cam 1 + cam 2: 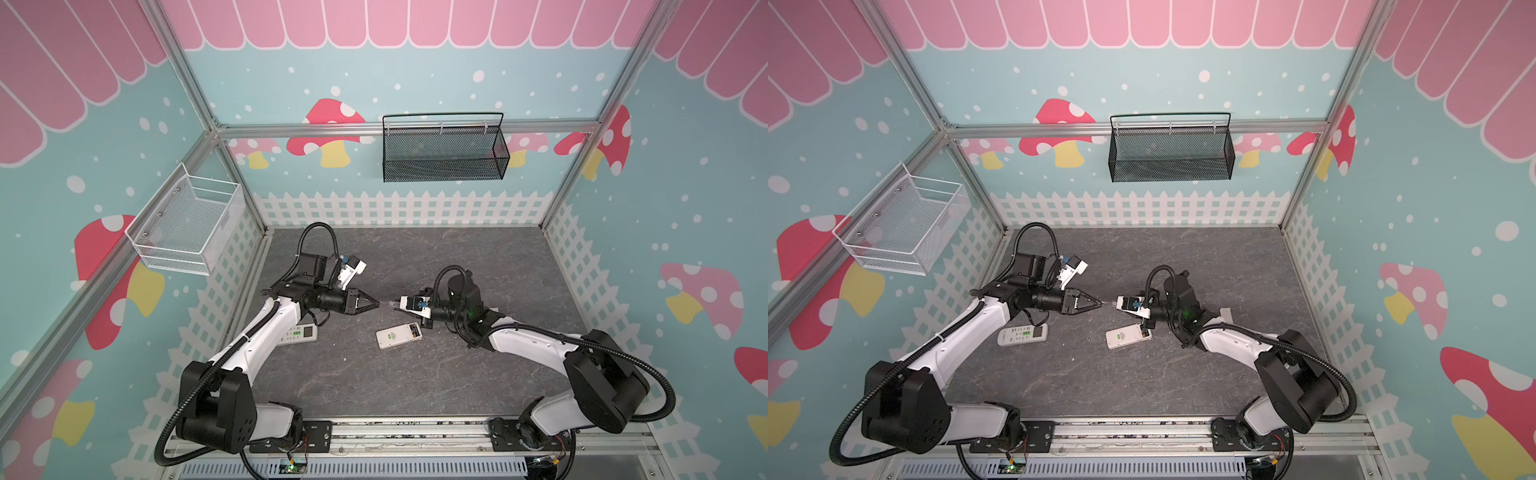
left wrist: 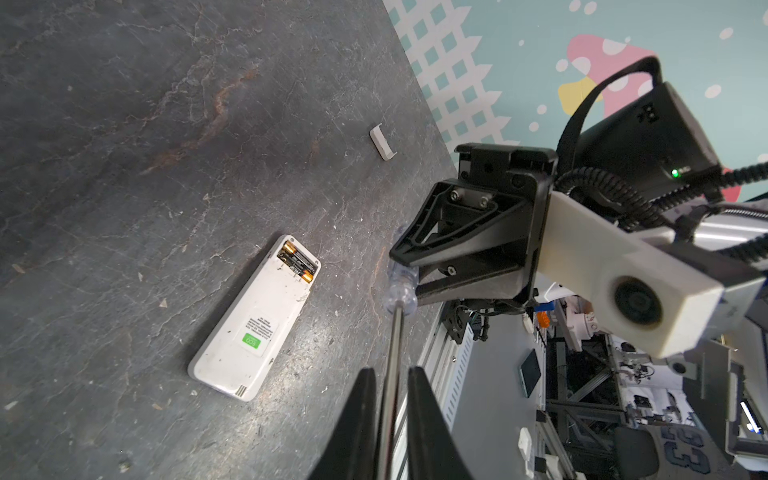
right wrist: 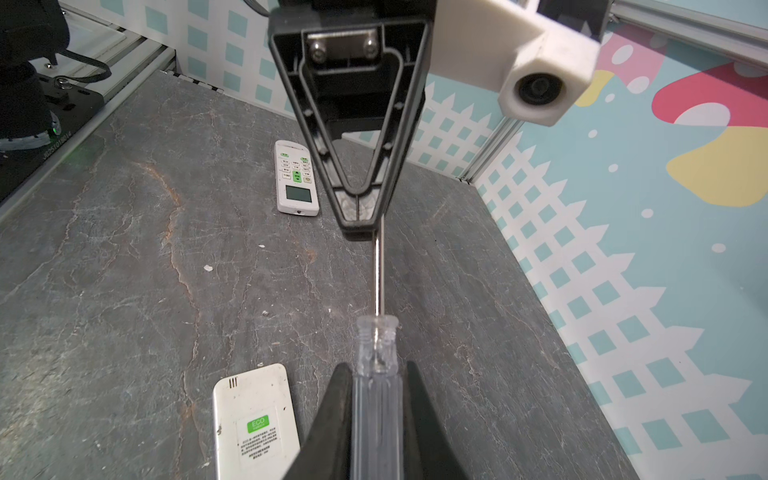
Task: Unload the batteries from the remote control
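Left gripper and right gripper meet tip to tip above the grey table in both top views, with a thin screwdriver bridging them. The remote control lies back-up on the table just on the base side of the right gripper. A second remote, buttons up, lies partly under the left arm.

From the left wrist, the left gripper is clenched on the screwdriver's metal shaft, and the right gripper clasps the clear handle. Both batteries sit side by side in the remote control's open recess. A small white cover piece lies well apart from it.

From the right wrist, the right gripper is clamped around the clear handle, and the shaft runs into the left gripper's closed tip. The remote control's green label faces up.
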Motion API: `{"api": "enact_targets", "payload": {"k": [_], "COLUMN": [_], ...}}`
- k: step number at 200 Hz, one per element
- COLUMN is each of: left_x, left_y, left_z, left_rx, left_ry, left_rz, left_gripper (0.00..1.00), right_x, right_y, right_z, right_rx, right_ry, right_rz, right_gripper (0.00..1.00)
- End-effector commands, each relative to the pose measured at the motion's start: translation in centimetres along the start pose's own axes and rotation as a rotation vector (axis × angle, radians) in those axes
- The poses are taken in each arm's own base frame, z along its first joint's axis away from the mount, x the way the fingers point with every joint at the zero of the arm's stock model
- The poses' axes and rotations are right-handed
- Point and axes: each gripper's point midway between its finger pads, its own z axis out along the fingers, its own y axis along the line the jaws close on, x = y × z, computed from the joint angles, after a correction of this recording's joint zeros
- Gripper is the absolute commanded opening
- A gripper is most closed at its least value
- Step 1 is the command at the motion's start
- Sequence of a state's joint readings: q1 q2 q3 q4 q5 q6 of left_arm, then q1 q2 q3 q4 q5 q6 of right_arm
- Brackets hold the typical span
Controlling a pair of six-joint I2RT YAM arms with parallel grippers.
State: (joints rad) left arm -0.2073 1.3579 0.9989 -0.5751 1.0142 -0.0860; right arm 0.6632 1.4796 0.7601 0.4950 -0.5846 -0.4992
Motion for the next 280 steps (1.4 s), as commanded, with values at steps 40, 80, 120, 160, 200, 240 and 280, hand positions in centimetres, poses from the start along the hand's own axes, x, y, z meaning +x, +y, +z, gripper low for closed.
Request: {"api": "enact_targets", "payload": {"k": [40, 80, 120, 160, 200, 240, 280], "left_x": [-0.3, -1.0, -1.6, -3.5, -4.5, -4.7, -4.5], "left_y": [0.3, 0.0, -1.0, -2.8, -3.5, -3.9, -4.1], "left_z": [-0.2, -1.1, -3.0, -5.5, -6.6, -6.8, -6.6], "left_rx": [-0.025, -0.021, -0.001, 0.11, 0.153, 0.173, 0.195], "left_ry": [-0.015, -0.045, -0.101, -0.21, -0.263, -0.26, -0.246], "left_rz": [0.012, 0.03, 0.07, 0.038, 0.032, 0.041, 0.049], "left_gripper": [0.0, 0.0, 0.0, 0.0, 0.0, 0.0, 0.0], "right_x": [-0.9, -2.3, -1.6, -2.0, -2.7, -5.0, -6.5], "right_y": [-0.2, -1.6, -2.9, -3.9, -4.6, -5.4, -6.8], "right_z": [-0.6, -3.3, -3.5, -3.0, -2.6, -2.1, -1.1], "right_rx": [0.029, 0.041, 0.051, 0.008, -0.028, -0.148, -0.22], "right_ry": [-0.012, -0.09, -0.091, -0.171, -0.268, -0.397, -0.436], "right_rz": [-0.034, 0.172, 0.459, 0.686, 0.841, 0.96, 0.991], "right_gripper": [0.3, 0.46, 0.54, 0.64, 0.67, 0.69, 0.68]}}
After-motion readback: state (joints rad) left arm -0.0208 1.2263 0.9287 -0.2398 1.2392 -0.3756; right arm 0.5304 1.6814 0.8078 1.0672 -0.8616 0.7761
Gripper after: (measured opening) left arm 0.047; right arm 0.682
